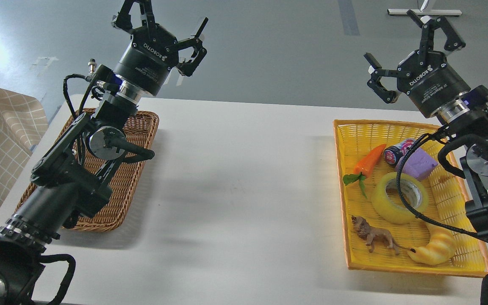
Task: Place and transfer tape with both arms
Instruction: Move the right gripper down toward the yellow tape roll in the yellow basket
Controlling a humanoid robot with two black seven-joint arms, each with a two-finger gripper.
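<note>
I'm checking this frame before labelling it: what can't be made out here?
- Brown wicker basket, head view: much of its inside is hidden behind the left arm.
- Small can beside the purple block: label too small to read.
- Tape: a black cable crosses it.
- Yellow basket: right rim hidden behind the right arm.

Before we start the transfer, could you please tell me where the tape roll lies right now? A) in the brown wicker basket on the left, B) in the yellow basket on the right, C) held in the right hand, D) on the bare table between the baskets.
B: the tape lies flat in the yellow basket, among the toys, while both the left hand and right hand hang open and empty.
</note>
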